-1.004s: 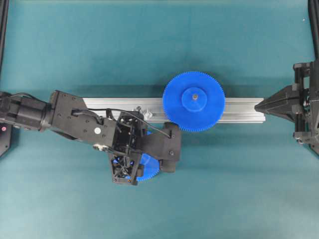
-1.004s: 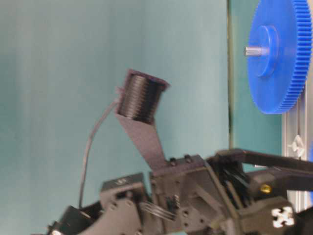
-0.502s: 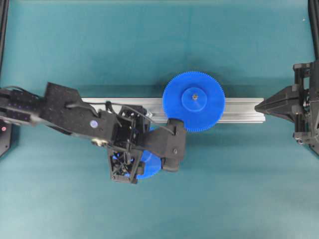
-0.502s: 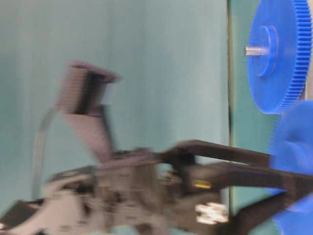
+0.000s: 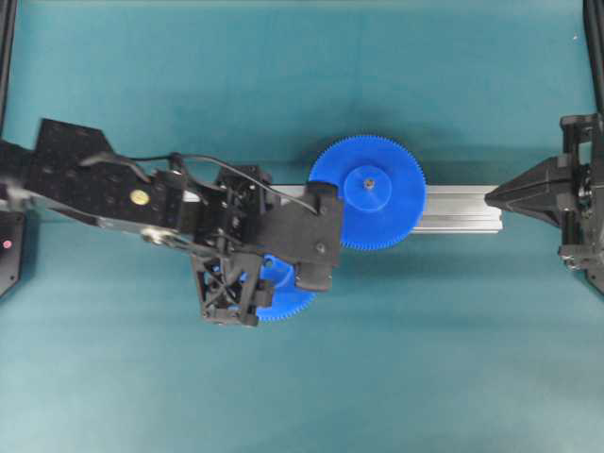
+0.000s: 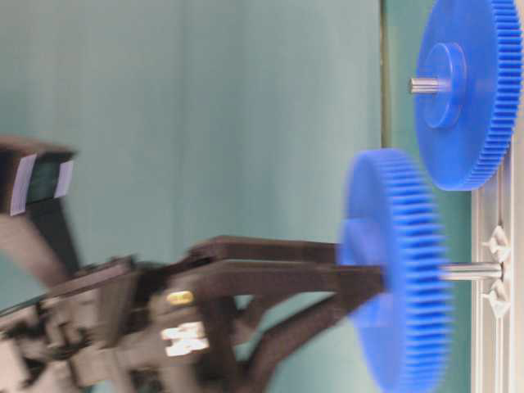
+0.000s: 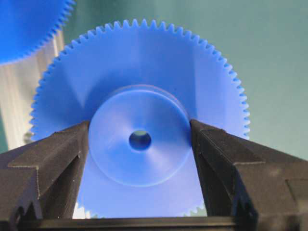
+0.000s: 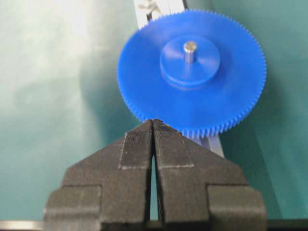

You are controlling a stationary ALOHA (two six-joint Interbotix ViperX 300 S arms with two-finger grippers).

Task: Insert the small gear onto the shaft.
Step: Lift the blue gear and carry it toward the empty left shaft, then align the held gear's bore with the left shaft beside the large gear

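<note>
Two black fingers (image 7: 53, 159) of the left gripper (image 7: 140, 144) clamp the small gear (image 7: 139, 120) by its hub, just off the shaft (image 6: 471, 270), while the right gripper's (image 8: 153, 127) jaws sit pressed together.

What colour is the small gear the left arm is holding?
Blue. The small gear shows best in the left wrist view, gripped by its hub.

left claw (image 7: 140, 144) clamped (hub-wide), right claw (image 8: 153, 139) closed

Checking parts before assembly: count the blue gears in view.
2: the small gear is held by its hub in the left gripper; the bigger gear sits pinned on the metal rail.
</note>
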